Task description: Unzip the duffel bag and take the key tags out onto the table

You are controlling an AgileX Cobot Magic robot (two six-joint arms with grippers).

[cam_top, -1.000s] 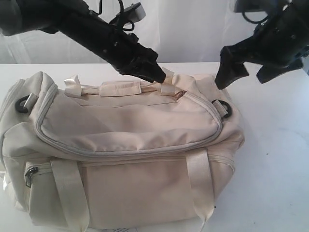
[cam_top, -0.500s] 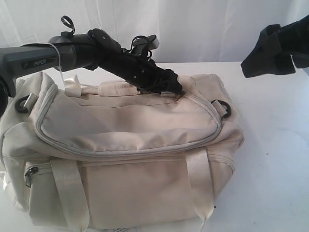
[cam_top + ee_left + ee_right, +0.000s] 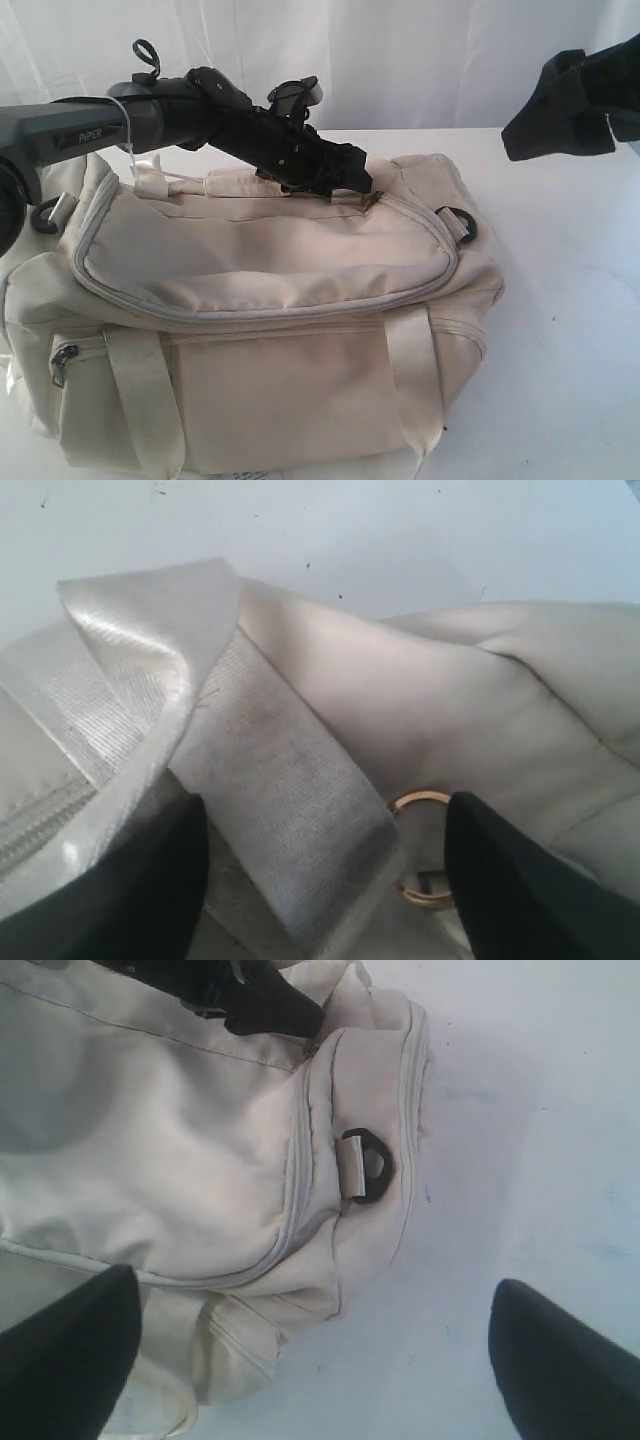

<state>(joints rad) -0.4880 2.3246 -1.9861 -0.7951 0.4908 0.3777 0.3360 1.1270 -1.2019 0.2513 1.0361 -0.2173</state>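
Observation:
The cream duffel bag [image 3: 270,300] lies zipped on the white table [image 3: 560,330]. My left gripper [image 3: 350,184] rests low on the bag's top, by the far end of the webbing handle [image 3: 250,180]. It is open, and in the left wrist view its fingers [image 3: 120,880] straddle a webbing strap [image 3: 280,810]. A small gold ring [image 3: 420,802] lies close to the other finger. My right gripper [image 3: 558,108] hangs open in the air past the bag's right end, with only bag edge and table between its fingers [image 3: 570,1360]. The key tags are hidden.
A black D-ring [image 3: 372,1165] sits on the bag's right end [image 3: 462,222], another at the left end [image 3: 45,215]. A side-pocket zipper pull [image 3: 63,358] shows low on the left. Bare table [image 3: 520,1110] lies to the right of the bag. A white curtain hangs behind.
My left arm has dropped from above the bag onto its top by the handle. My right gripper has pulled up and to the right, away from the bag.

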